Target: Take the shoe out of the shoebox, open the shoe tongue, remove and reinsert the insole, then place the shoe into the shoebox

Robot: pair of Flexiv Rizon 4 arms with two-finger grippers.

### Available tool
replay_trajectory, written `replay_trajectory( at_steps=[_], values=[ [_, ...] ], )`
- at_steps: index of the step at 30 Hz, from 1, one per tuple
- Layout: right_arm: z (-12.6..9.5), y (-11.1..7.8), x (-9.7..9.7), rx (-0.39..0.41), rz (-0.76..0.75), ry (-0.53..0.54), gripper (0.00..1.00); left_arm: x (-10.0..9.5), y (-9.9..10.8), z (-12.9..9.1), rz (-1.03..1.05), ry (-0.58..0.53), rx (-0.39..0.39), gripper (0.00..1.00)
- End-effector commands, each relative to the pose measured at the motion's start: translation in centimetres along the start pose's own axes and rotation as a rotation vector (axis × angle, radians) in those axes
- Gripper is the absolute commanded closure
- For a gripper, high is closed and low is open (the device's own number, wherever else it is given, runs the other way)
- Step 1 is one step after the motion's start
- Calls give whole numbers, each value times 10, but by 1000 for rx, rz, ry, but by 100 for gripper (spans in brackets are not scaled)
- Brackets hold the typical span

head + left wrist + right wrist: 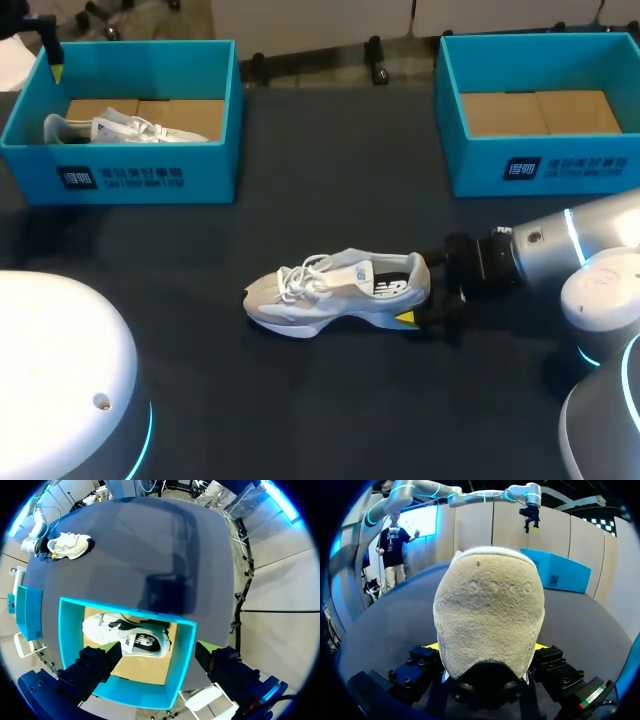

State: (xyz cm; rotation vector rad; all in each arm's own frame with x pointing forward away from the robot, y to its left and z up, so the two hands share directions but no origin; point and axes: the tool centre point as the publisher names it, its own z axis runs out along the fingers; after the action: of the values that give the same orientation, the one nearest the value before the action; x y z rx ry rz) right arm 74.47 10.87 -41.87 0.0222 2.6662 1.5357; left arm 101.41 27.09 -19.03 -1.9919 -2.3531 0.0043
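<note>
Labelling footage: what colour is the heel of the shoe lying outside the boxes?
The shoe's heel is pale beige, clearest in the right wrist view.

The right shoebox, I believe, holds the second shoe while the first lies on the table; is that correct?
Not quite: the head view shows the second shoe in the left shoebox; the right shoebox is empty. The first shoe does lie on the table.

Over the shoebox (70,625) holding 1 white shoe (125,632), the pincer (157,652) hangs, fingers apart.
</note>
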Motion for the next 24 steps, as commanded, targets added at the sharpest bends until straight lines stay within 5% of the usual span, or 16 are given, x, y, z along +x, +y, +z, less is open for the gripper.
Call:
replay_trajectory(
  at_steps=[1, 15, 18, 24],
  values=[
    [0, 1, -1, 5, 0, 1, 100, 0, -2, 0, -1, 2, -4, 0],
    [0, 1, -1, 5, 0, 1, 100, -15, -17, -10, -564, -33, 115, 0],
    [0, 1, -1, 5, 0, 1, 100, -17, -24, -9, -840, 40, 8, 0],
    [0, 1, -1, 5, 0, 1, 100, -24, -42, -9, -1093, 37, 39, 0]
  ],
)
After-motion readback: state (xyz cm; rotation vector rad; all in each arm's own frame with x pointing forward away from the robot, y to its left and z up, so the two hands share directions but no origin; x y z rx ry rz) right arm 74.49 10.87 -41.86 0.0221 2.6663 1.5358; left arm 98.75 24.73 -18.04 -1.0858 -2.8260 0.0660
